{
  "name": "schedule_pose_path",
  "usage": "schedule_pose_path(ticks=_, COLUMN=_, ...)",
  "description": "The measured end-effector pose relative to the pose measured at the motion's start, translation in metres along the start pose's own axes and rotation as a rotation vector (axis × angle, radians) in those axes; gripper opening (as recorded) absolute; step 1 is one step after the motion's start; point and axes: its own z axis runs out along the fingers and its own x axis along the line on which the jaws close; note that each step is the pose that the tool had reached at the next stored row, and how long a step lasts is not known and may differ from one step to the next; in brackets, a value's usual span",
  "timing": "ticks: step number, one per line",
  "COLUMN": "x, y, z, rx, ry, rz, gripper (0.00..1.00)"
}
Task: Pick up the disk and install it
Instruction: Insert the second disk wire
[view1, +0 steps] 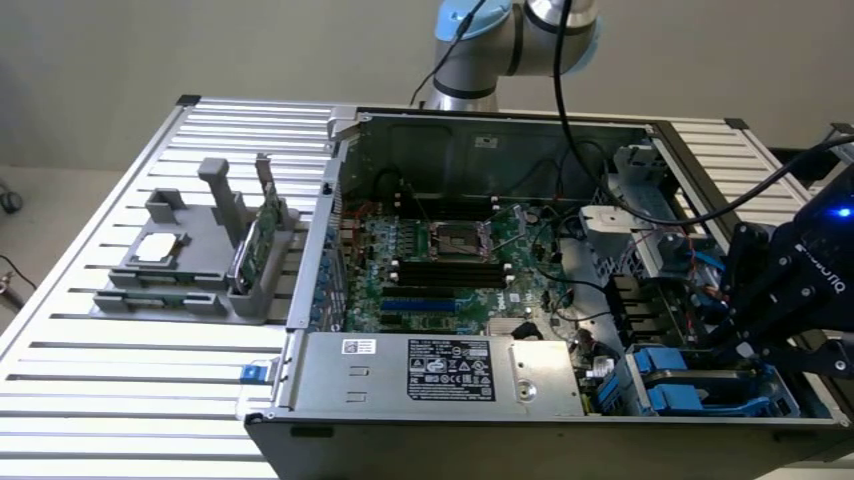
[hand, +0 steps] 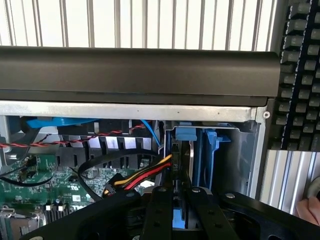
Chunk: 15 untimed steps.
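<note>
The disk (hand: 204, 150) stands edge-on in the drive bay at the corner of the open computer case (view1: 334, 200), with its blue carrier and a thin silver edge showing. My gripper (hand: 179, 200) is right over it, black fingers (hand: 161, 210) closed narrowly, with a blue piece of the carrier between them. In the exterior view the gripper (view1: 750, 345) hangs over the blue carriers (view1: 674, 390) at the case's near corner, on that view's right. How deep the disk sits in the bay I cannot tell.
Red, yellow and black cables (hand: 145, 172) run beside the bay. The motherboard (view1: 441, 260) and power supply (view1: 441, 370) fill the case. A grey holder (view1: 187, 270) with a silver chip (view1: 158, 247) and green card (view1: 260, 235) stands on the slatted table. A keyboard (hand: 300, 75) lies outside the case.
</note>
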Motion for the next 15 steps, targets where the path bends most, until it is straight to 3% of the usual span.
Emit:
schedule_pose_path(ticks=13, x=0.0003, y=0.0010, z=0.0024, rx=-0.0008, ry=0.0011, rz=-0.001, gripper=0.18)
schedule_pose_path(ticks=15, x=0.0003, y=0.0004, z=-0.0017, rx=-0.0001, ry=0.0001, rz=0.000, gripper=0.18)
